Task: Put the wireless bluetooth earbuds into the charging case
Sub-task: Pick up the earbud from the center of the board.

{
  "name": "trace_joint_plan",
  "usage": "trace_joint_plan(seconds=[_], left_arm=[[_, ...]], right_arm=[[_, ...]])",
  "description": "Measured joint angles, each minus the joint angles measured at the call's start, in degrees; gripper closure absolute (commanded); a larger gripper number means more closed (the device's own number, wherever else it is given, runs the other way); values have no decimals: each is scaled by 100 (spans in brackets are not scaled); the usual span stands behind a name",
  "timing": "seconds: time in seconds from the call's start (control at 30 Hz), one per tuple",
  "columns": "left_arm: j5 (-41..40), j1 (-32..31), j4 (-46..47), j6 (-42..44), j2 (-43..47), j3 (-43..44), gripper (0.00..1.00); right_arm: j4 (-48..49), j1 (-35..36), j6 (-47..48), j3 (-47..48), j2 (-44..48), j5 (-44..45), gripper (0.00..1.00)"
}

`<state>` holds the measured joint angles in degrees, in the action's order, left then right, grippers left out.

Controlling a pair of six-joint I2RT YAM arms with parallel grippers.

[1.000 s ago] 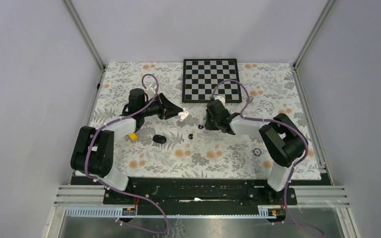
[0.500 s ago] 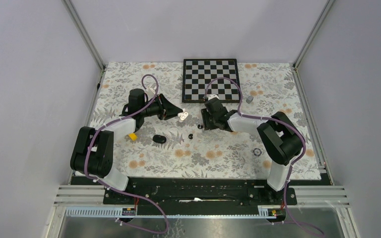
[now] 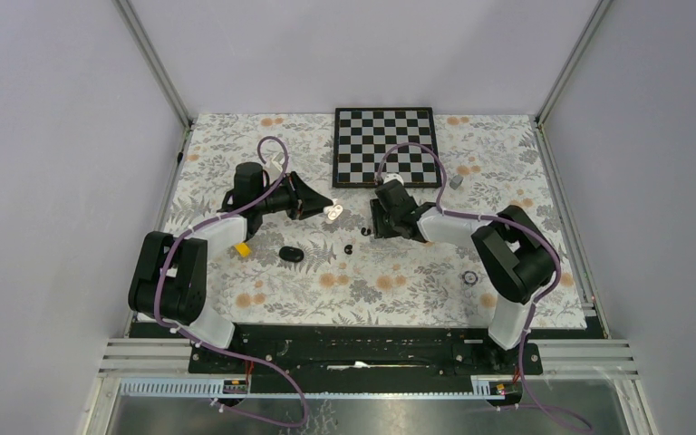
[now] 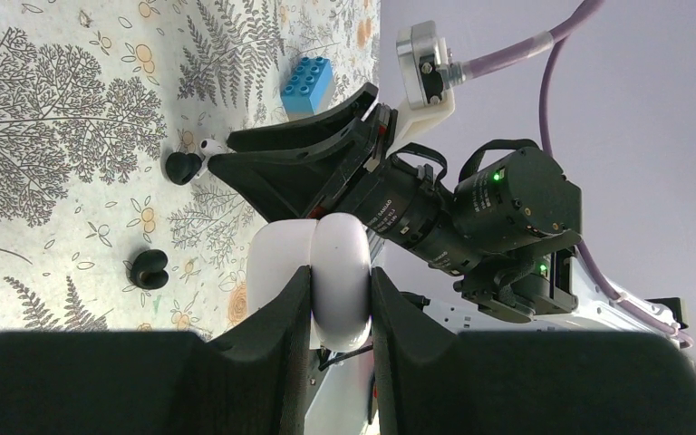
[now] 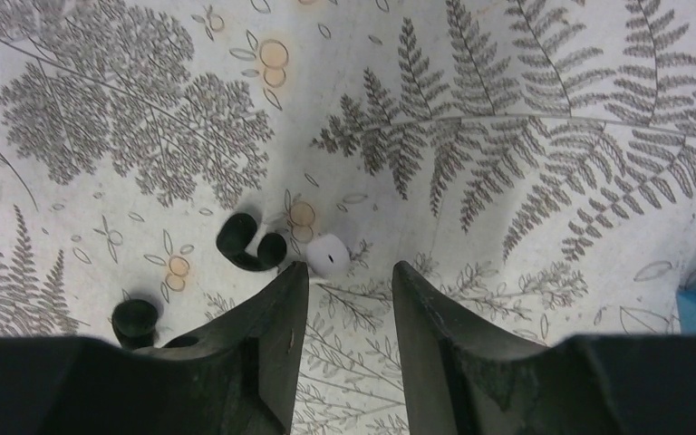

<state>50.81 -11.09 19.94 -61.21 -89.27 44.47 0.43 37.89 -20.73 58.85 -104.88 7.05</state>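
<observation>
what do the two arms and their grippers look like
Left arm and right arm match: black joint housings, white links, a purple cable running along each. Left gripper and right gripper have black wedge-shaped jaws. Green lights glow on the right wrist.

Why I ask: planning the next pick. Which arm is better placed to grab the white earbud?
Right. The right fingers are open with the white earbud just beyond their tips; the left fingers are shut on the white charging case.
</observation>
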Motion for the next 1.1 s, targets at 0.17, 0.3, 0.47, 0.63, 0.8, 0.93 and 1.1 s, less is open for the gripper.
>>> trace_joint_plan(seconds=[0.17,0.3,0.47,0.63,0.8,0.93,1.1], left_arm=[[0,24,-20,20,0,0,100],[-2,26,-20,17,0,0,100],[0,26,-17,17,0,0,100],[-2,26,-17,17,0,0,100],[0,28,-20,20,0,0,100],[7,52,-20,22,0,-2,100],[17,85,-17,20,0,-11,100]], right_arm=[[-282,11,179,-136,192,87,56],[-616,46,415,-164,348,306,56],[-780,59,439,-164,533,450,55],[-765,61,-31,-118,662,420,55],[-699,149,-361,61,531,402,58],[-673,289,-426,197,332,396,60],[-675,348,-459,308,120,400,61]])
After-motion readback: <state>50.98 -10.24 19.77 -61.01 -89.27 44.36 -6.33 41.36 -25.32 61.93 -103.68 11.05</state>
